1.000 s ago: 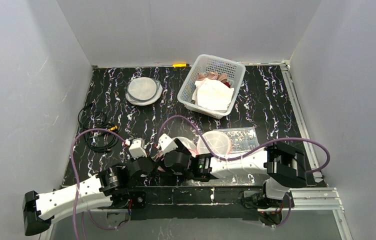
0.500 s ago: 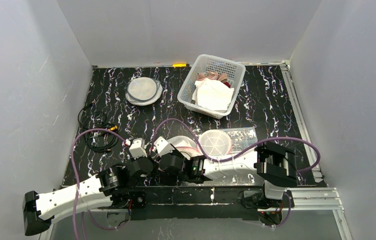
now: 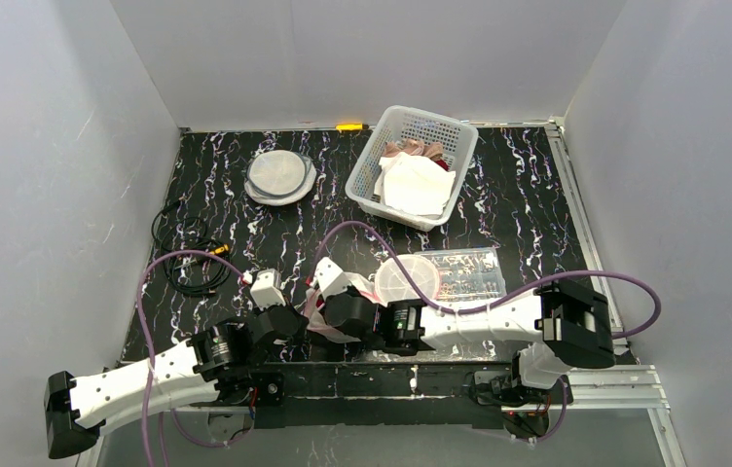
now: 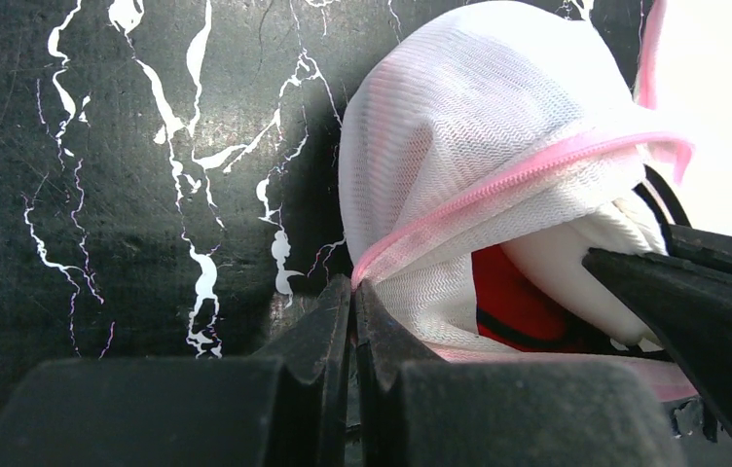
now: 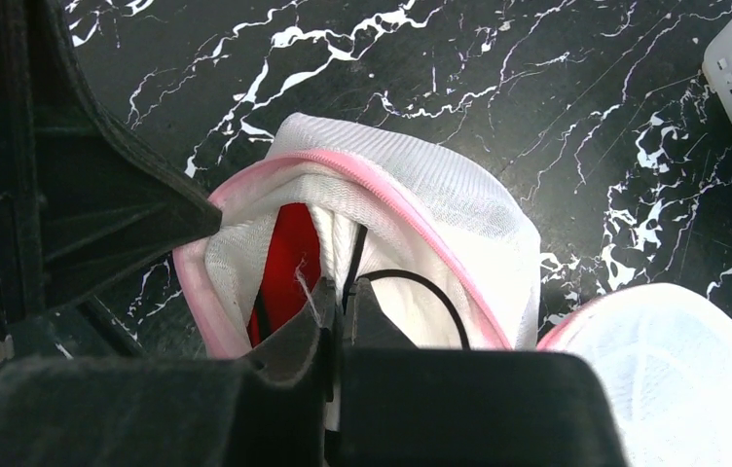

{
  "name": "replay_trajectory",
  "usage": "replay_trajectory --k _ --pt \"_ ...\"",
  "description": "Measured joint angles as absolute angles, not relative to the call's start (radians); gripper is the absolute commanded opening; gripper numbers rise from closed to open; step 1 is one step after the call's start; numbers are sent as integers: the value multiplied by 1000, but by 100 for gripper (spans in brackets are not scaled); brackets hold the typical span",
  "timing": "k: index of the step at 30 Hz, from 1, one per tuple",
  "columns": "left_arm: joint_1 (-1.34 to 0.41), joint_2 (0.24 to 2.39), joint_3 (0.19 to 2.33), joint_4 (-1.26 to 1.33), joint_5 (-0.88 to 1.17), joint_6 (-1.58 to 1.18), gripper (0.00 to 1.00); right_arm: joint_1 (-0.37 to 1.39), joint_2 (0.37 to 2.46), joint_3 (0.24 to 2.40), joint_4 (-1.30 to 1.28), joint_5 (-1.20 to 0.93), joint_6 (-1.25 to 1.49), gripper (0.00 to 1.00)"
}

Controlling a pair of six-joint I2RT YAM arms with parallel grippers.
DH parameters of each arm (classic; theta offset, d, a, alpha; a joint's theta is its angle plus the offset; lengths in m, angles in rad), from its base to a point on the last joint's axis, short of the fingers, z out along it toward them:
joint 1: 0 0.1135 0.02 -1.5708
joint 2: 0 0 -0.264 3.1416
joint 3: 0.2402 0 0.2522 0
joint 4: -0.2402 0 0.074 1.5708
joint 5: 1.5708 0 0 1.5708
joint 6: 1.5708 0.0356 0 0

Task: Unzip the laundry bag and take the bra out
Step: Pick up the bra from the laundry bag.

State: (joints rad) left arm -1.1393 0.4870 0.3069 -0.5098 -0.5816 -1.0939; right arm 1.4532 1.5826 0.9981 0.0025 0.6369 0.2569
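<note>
The laundry bag is white mesh with a pink zipper, and its mouth gapes. In the top view it lies under both wrists, mostly hidden. My left gripper is shut on the pink zipper edge at the end of the opening. The bra, red and white with a black strap, sits inside the bag. My right gripper reaches into the opening of the bag and is shut on the bra, with the strap and white fabric between its tips.
A second round mesh bag lies right beside the right wrist on a clear plastic sheet. A third round bag and a white basket of clothes stand farther back. A black cable coils at the left.
My right gripper has gone from open to shut inside the bag's mouth. The right arm's elbow swung out to the right. The left arm held still.
</note>
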Motion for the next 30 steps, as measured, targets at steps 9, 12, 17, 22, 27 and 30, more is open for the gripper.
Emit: replay_trajectory --k 9,12,17,22,27,30 --pt "-1139 504 307 -509 -583 -1097 0 1452 1557 966 2 561 259 25" --pt "-1139 509 307 -506 -583 -1097 0 1449 1557 966 2 536 271 51" --pt "-1139 510 307 -505 -583 -1097 0 1449 1557 964 3 516 287 66" --pt "-1139 510 307 -505 -582 -1097 0 1450 1557 965 2 517 287 71" --pt "-1139 510 307 -504 -582 -1096 0 1460 1575 999 -35 545 278 70" --pt "-1139 510 307 -502 -581 -1097 0 1462 1611 1037 -54 572 271 69"
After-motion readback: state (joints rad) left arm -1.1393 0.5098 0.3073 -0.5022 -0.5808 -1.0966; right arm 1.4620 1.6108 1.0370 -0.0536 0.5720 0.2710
